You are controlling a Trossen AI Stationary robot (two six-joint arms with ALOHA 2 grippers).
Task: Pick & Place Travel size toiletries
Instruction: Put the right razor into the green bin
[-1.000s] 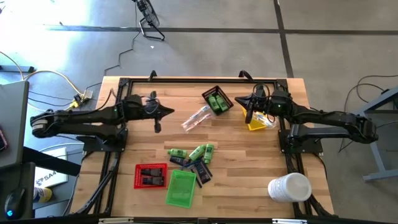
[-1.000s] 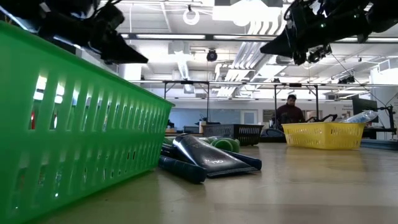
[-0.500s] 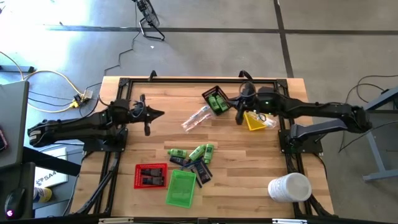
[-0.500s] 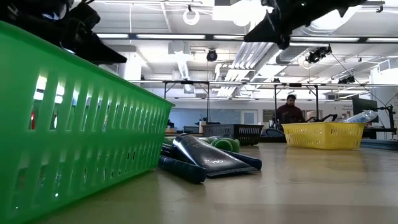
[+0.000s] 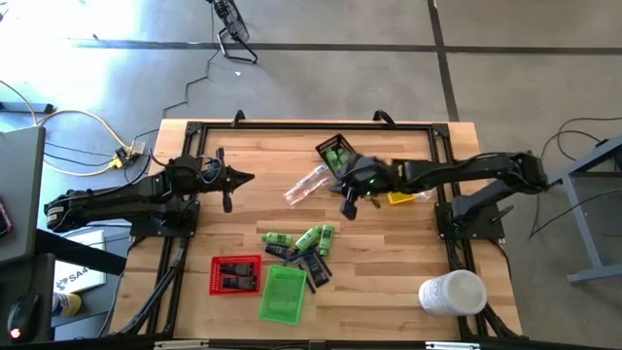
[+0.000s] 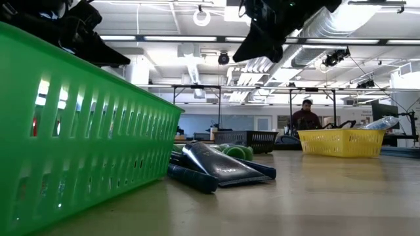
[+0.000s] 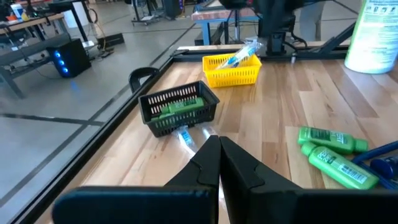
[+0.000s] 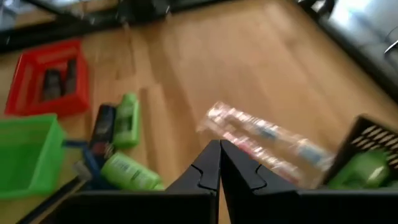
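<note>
Green little bottles (image 5: pixel 311 236) and dark flat packets (image 5: pixel 309 264) lie in a heap at the table's middle near side. Clear-wrapped sticks (image 5: pixel 306 185) lie flat on the wood farther back. My right gripper (image 5: pixel 348 207) hangs shut above the table, just right of those sticks (image 8: pixel 267 140), touching nothing. My left gripper (image 5: pixel 255 177) is shut and hovers over the table's left half, pointing right (image 7: pixel 219 140). More green bottles sit in the black tray (image 5: pixel 338 156), and a wrapped stick pokes out of the yellow tray (image 5: pixel 400 192).
The red tray (image 5: pixel 235 274) with dark pieces and the green tray (image 5: pixel 282 294) stand at the near edge. A big white cylinder (image 5: pixel 452 292) lies at the near right corner. Bare wood shows between the heap and the right edge. A person stands far behind the table (image 6: pixel 306 115).
My right gripper has swung from above the yellow tray toward the table's left, past the black tray, and now hangs beside the clear-wrapped sticks. My left gripper has drawn back a little toward the left edge, then held still. No item on the table has moved.
</note>
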